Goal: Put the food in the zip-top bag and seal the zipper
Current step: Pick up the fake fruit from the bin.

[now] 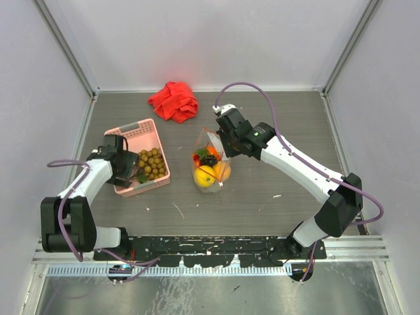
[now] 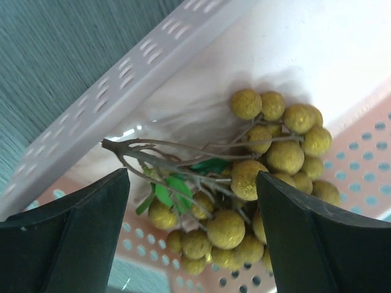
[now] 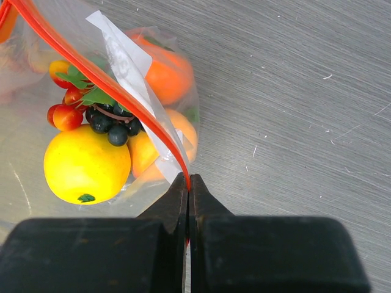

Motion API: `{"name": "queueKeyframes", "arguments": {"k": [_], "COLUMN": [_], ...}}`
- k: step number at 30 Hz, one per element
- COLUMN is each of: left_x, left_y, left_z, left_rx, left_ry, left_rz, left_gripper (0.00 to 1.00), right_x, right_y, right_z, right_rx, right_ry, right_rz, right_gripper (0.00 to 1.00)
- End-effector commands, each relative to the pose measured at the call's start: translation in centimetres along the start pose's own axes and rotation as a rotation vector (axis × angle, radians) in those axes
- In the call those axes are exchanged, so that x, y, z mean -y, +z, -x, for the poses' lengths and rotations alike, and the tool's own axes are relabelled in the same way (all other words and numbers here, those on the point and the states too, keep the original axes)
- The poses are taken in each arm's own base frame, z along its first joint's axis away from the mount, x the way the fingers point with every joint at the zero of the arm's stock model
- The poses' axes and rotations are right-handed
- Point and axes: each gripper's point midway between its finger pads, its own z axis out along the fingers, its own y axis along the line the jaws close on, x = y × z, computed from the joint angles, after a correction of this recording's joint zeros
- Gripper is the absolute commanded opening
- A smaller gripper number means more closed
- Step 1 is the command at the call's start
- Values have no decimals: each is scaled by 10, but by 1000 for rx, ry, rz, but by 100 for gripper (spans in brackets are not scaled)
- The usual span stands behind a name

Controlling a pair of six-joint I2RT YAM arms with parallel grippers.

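The clear zip-top bag [image 1: 209, 165] lies mid-table. It holds a yellow lemon [image 3: 85, 163], an orange [image 3: 166, 74], red berries [image 3: 66, 116] and dark berries [image 3: 110, 125]. My right gripper [image 3: 188, 183] is shut on the bag's orange-red zipper strip [image 3: 104, 82] at its mouth; it also shows in the top view [image 1: 222, 136]. The olive-brown grapes [image 2: 269, 152] lie in the pink basket [image 1: 139, 157]. My left gripper [image 2: 192, 201] is open, with a finger on each side of the bunch, just above it.
A red cloth [image 1: 174, 102] lies at the back of the table. The basket wall [image 2: 140, 73] runs close to the right of the grapes. Grey walls enclose the table on three sides.
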Motion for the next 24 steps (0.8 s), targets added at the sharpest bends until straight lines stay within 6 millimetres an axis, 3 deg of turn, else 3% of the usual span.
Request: {"name": "queueKeyframes", "arguments": {"k": [1, 10, 16, 24], "left_x": [-1, 3, 6, 11], "left_y": [12, 31, 39, 22], "left_z": [16, 34, 34, 52], "left_rx": [86, 185, 186, 260], "left_ry": [-121, -139, -130, -92], "left_rz": [67, 103, 125, 110], "left_gripper": [82, 68, 54, 21], "right_x": [0, -2, -1, 0], "right_y": [-12, -8, -7, -8], "right_z": [18, 16, 15, 15], "right_rx": [76, 62, 61, 62], "right_ry": [7, 2, 1, 6], "right_rz": [24, 24, 17, 16], "right_gripper": [0, 0, 0, 0]}}
